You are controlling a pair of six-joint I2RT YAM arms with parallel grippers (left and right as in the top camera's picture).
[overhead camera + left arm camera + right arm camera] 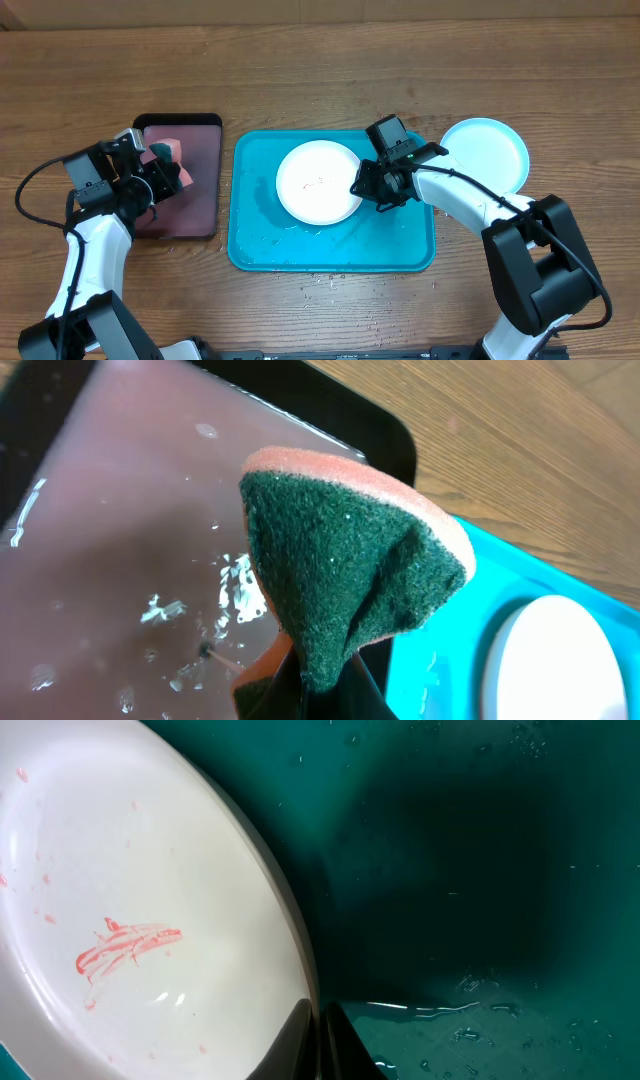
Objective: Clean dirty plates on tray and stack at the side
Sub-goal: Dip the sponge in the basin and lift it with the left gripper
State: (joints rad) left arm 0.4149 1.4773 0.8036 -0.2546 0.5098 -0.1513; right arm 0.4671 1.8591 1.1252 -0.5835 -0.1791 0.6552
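A white plate [318,181] with small red smears [125,945] lies in the turquoise tray [400,250]. My right gripper [362,188] is shut on the white plate's right rim [300,960], one finger on each side. A light blue plate [490,150] lies on the table to the right of the tray. My left gripper [165,170] is shut on a green and orange sponge [350,575] and holds it over the dark tray [205,215]. The lime-green rimmed plate is out of view.
The dark tray's pinkish inside [110,550] is wet with water drops. Water drops lie on the turquoise tray's floor [480,990] and on the table at its front edge [325,280].
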